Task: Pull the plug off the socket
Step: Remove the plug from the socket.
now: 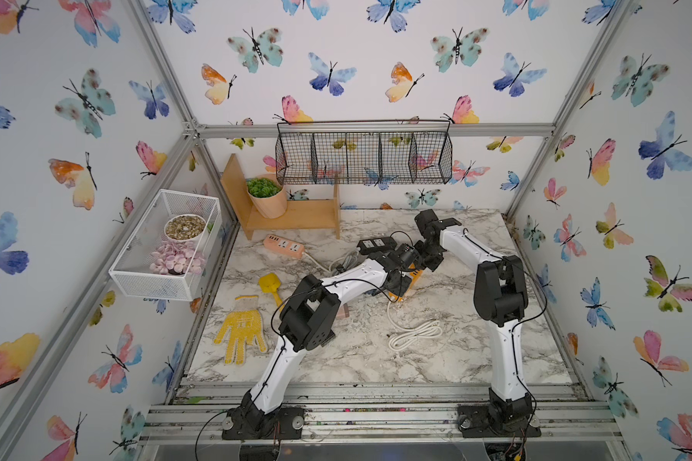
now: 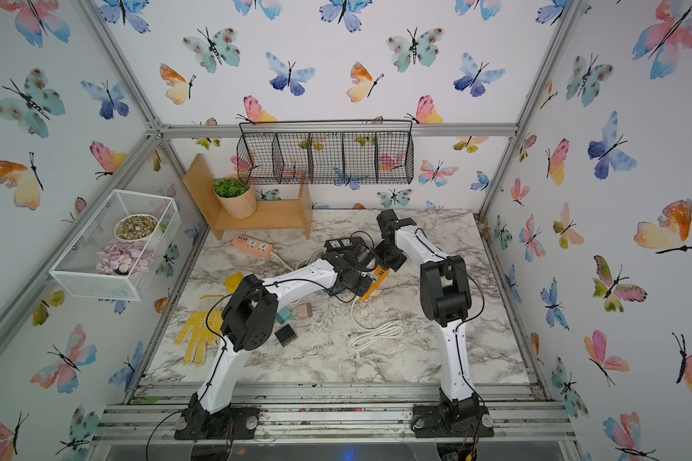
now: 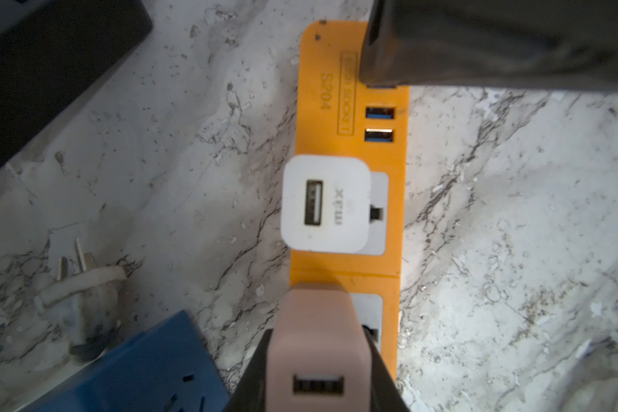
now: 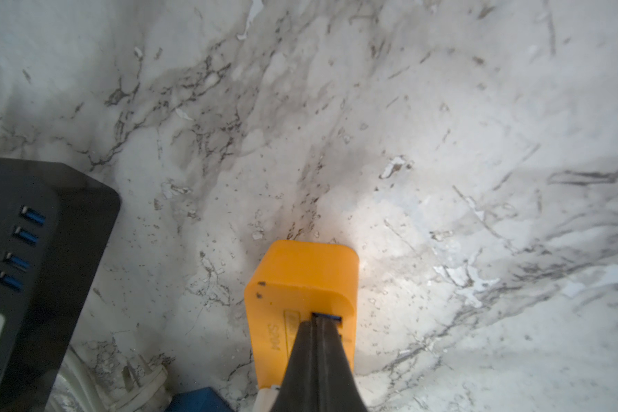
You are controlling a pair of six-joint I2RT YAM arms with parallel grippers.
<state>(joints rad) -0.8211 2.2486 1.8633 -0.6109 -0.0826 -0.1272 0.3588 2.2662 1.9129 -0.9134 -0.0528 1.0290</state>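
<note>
The socket is an orange power strip (image 3: 350, 149) lying on the marble table; it also shows in both top views (image 1: 413, 278) (image 2: 377, 279). A white USB plug (image 3: 325, 205) sits in its middle outlet. My left gripper (image 3: 318, 342) is shut on a pink plug (image 3: 314, 317) over the adjoining outlet, with a black finger (image 3: 254, 374) on each side. Whether its pins are still in the outlet is hidden. My right gripper (image 4: 323, 317) is shut, its tip pressed on the strip's end (image 4: 300, 281) by the USB ports.
A black power strip (image 1: 376, 244), a pink one (image 1: 283, 245) and a blue one (image 3: 140, 367) lie nearby. A loose white cable plug (image 3: 83, 289) and coiled white cord (image 1: 412, 331) are close. Small loose plugs (image 2: 304, 310), a yellow glove (image 1: 242, 329) and shovel (image 1: 270, 285) lie left.
</note>
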